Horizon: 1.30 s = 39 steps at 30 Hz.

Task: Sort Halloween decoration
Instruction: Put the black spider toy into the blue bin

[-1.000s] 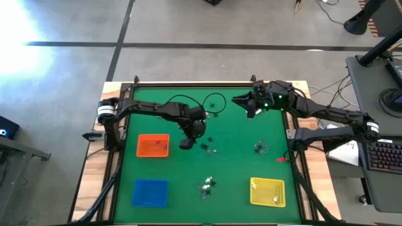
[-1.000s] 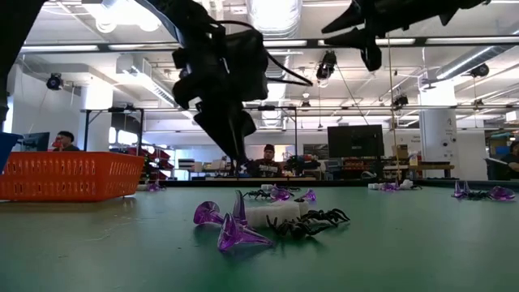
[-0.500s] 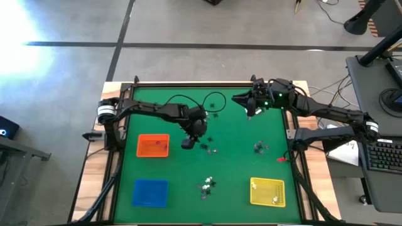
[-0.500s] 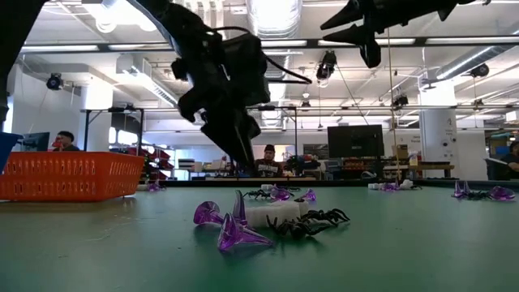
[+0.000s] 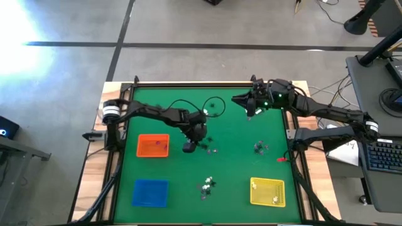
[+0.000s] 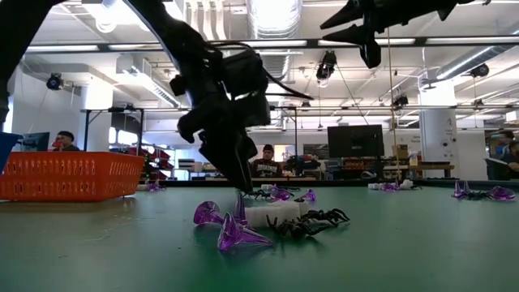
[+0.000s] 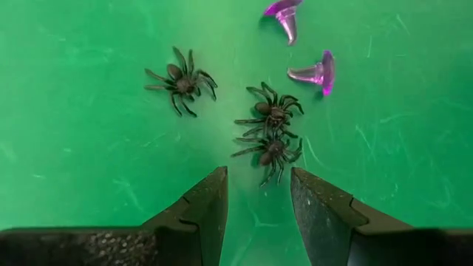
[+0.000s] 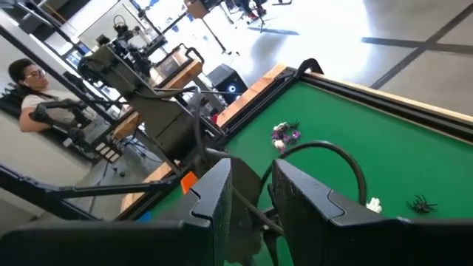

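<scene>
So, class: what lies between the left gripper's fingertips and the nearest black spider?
Only bare green mat, in the left wrist view, separates the open left gripper from the nearest black spider.

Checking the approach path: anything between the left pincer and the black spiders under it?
Nothing visible. The left pincer is open above the bare green mat, with the nearest black spider just ahead of its fingertips. A second spider touches that one, so a clean single pick may be hard.

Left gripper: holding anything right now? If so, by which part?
Nothing is held. The left gripper is open and empty, just above the table, short of the black spiders. The right gripper also shows nothing held.
</scene>
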Motion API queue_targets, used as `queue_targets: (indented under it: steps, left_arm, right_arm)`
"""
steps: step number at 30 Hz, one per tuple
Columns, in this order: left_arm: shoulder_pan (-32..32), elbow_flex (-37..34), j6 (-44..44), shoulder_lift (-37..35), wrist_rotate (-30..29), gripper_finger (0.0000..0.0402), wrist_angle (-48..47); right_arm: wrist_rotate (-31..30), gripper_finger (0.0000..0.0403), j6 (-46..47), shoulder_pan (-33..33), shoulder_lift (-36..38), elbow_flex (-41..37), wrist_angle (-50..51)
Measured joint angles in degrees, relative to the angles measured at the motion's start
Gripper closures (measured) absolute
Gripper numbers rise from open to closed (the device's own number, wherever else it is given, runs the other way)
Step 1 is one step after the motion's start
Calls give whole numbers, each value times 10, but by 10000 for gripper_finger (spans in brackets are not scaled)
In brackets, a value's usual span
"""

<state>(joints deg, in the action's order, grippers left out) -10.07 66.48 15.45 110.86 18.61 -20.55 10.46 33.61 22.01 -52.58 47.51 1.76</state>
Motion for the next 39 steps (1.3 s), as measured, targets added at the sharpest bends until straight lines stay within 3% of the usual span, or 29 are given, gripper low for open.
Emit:
queue_targets:
  steps: [26,30,39]
  left_arm:
    - [25,13,-12,15,-2,273,13]
    - [25,13,-12,15,-6,297,20]
    - [25,12,-9,17,-7,397,22]
  right_arm:
    - [0,310,-1,-4,0,0,27]
    - [0,310,2,-4,0,0,28]
    - [0,310,4,-4,0,0,29]
